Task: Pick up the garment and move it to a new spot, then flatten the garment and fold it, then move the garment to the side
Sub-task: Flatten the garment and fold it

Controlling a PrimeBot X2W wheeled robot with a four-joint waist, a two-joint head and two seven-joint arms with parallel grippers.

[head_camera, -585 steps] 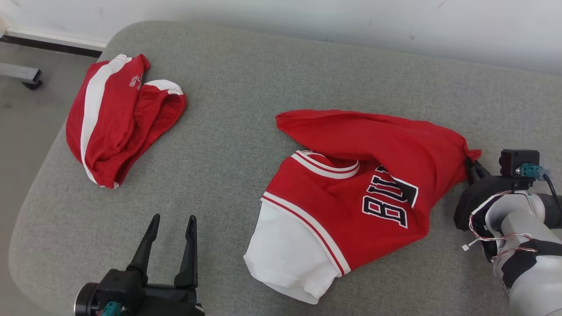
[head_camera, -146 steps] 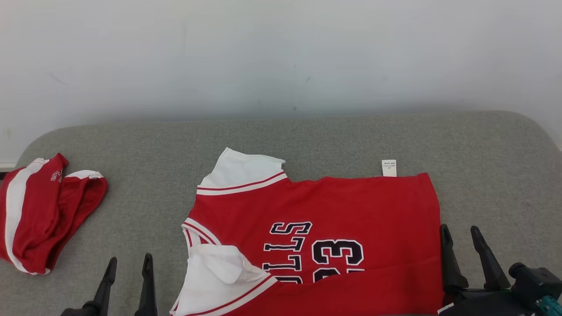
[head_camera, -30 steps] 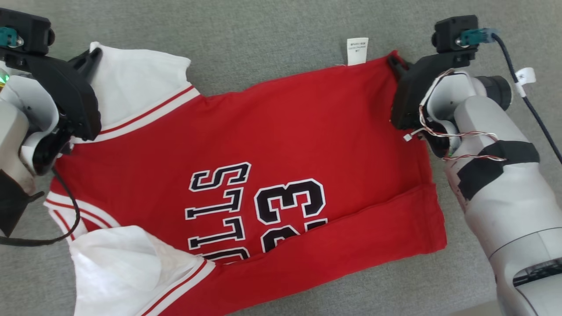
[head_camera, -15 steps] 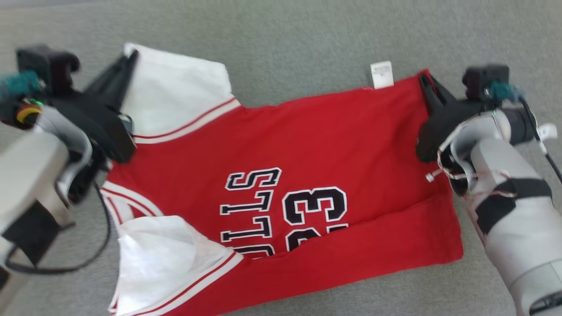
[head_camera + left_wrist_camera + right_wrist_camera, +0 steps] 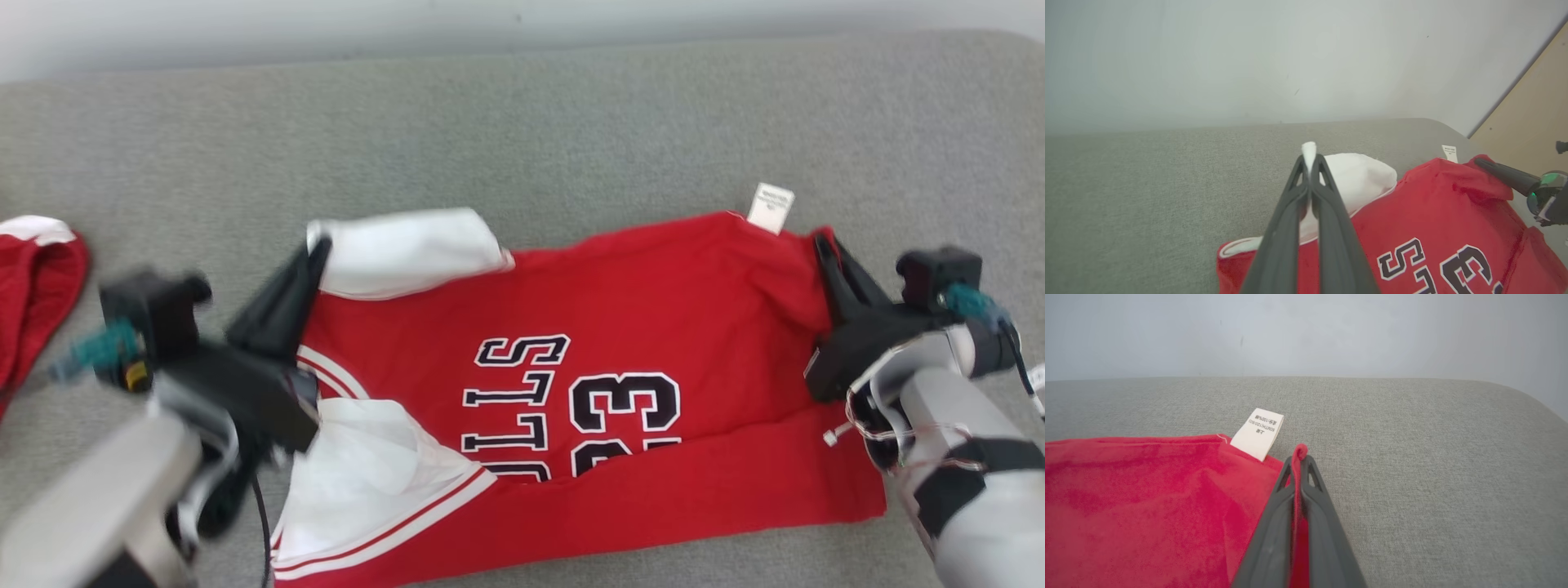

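Step in hand: folding. The left hand (image 5: 1309, 157) is clenched on the far white sleeve (image 5: 408, 253) of the red jersey (image 5: 653, 310). The right hand (image 5: 1299, 457) grasps its far hem corner. The jersey lies centrally on the grey upholstered surface (image 5: 571, 131). The next move probably requires drawing both corners evenly toward the near edge.

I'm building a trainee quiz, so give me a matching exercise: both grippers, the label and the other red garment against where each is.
1. left gripper
2. right gripper
3. label
4. other red garment

a. shut on a red corner of the jersey
b. at the head view's far left, apart from the jersey
c. shut on the jersey's white sleeve
d. sticking out of the jersey's far edge

Pairs: 1-c, 2-a, 3-d, 4-b.
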